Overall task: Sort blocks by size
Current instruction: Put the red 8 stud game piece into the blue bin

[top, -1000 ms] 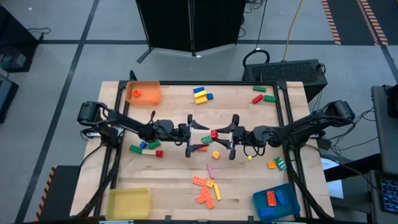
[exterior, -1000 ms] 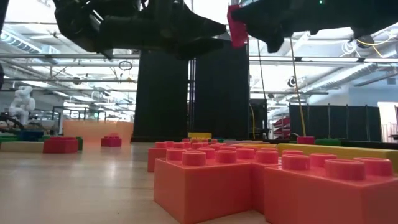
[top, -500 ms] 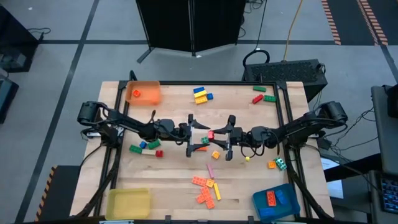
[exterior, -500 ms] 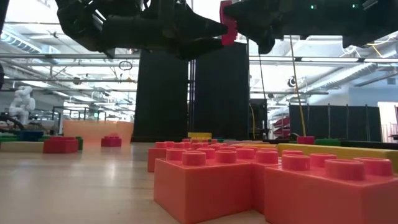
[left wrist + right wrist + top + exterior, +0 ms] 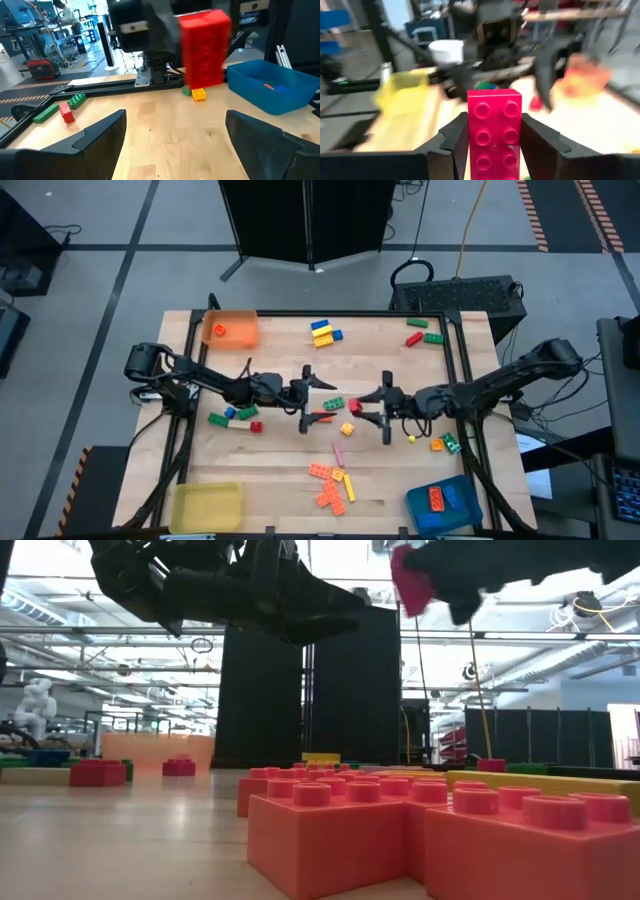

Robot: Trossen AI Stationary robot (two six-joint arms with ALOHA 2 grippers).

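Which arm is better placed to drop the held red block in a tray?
Right. The right gripper already clamps the red block, raised above the table and apart from the open, empty left gripper. The blue tray lies on the right arm's side.

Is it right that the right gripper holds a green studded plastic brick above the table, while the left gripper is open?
Not quite: the studded plastic brick in the right gripper is red, not green, as the right wrist view shows. It is above the table, and the left gripper is open.
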